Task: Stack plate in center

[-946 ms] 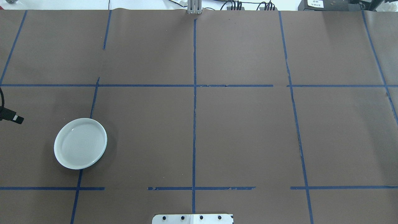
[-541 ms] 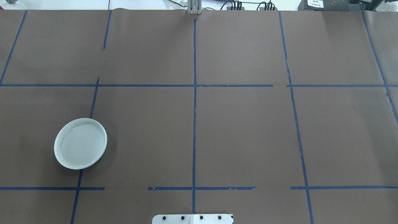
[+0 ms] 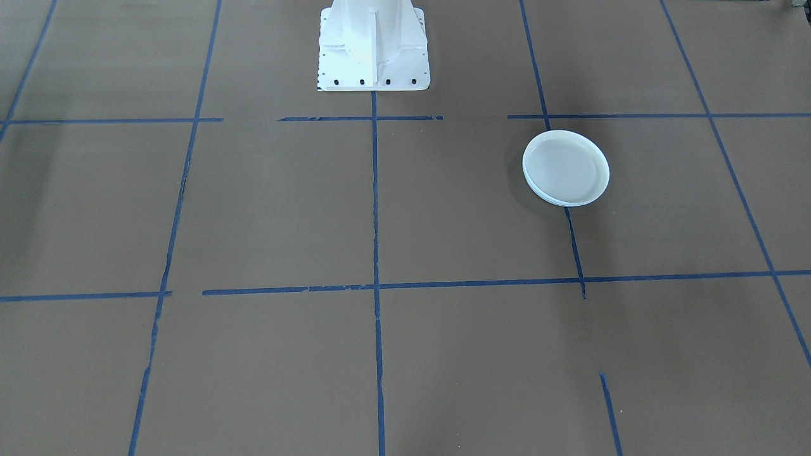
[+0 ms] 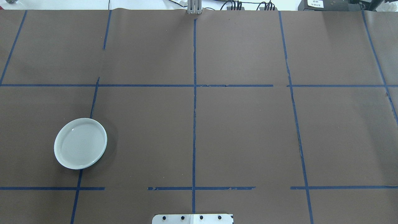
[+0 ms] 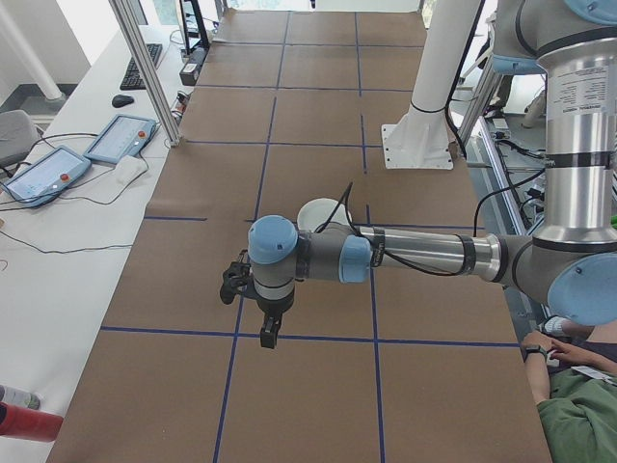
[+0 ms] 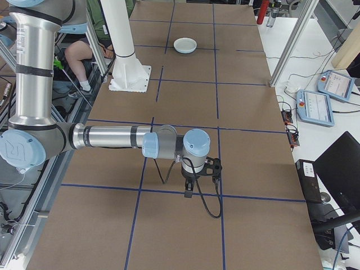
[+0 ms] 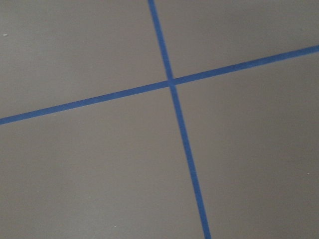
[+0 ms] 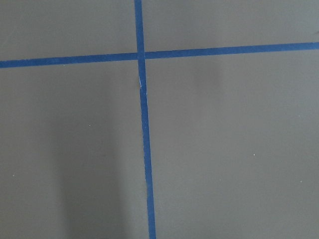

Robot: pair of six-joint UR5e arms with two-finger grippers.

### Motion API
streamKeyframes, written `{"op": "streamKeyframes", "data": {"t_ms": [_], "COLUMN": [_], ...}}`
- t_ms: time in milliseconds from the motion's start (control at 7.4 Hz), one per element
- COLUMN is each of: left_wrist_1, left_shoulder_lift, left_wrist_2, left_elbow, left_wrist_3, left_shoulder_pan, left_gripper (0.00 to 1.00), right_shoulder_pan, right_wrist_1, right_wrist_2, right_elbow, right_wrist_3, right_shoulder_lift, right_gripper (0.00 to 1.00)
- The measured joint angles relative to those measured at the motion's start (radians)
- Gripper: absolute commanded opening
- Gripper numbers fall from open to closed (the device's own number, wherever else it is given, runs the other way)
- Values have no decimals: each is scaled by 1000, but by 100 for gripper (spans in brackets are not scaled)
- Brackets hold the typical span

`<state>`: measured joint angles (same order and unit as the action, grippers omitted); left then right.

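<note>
Overhead view: the black tip of the left arm that poked in at the left edge a moment ago is gone. One pale plate (image 4: 80, 143) sits on the brown surface (image 4: 242, 133), left of the middle, so stacking looks done. Both grippers show only in side views; open or closed, I cannot tell.

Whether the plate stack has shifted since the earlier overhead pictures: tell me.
No. The plate stack sits where it did, its rim covering the same blue tape line just above the tape crossing.
</note>
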<state>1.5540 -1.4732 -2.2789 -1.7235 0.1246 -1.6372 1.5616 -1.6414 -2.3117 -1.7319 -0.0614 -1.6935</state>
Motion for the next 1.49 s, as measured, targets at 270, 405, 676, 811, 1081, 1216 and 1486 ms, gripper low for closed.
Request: {"op": "streamKeyframes", "data": {"t_ms": [270,405,676,811,1081,1216,1486], "left_wrist_1": [-2,1,4,2,0,0,0], "left_shoulder_lift": [8,9,8,9,10,10,12], "left_wrist_2": [1,1,0,0,-1,-1,0], "left_elbow": [1,1,0,-2,-2,-1,-3], "left_wrist_3": [-3,-4,-1,0,2,2,3], "left_shoulder_pan": [-19,-19,-18,-18,-17,-16,-16], "left_gripper": [100,100,100,100,100,100,100], "right_shoulder_pan": [0,0,0,0,0,0,0], "right_wrist_1": [0,0,0,0,0,0,0], "right_wrist_2": [0,0,0,0,0,0,0], "right_elbow": [0,0,0,0,0,0,0], "right_wrist_3": [0,0,0,0,0,0,0], "right_shoulder_lift": [0,0,0,0,0,0,0], "right_gripper": [100,100,100,100,100,100,100]}}
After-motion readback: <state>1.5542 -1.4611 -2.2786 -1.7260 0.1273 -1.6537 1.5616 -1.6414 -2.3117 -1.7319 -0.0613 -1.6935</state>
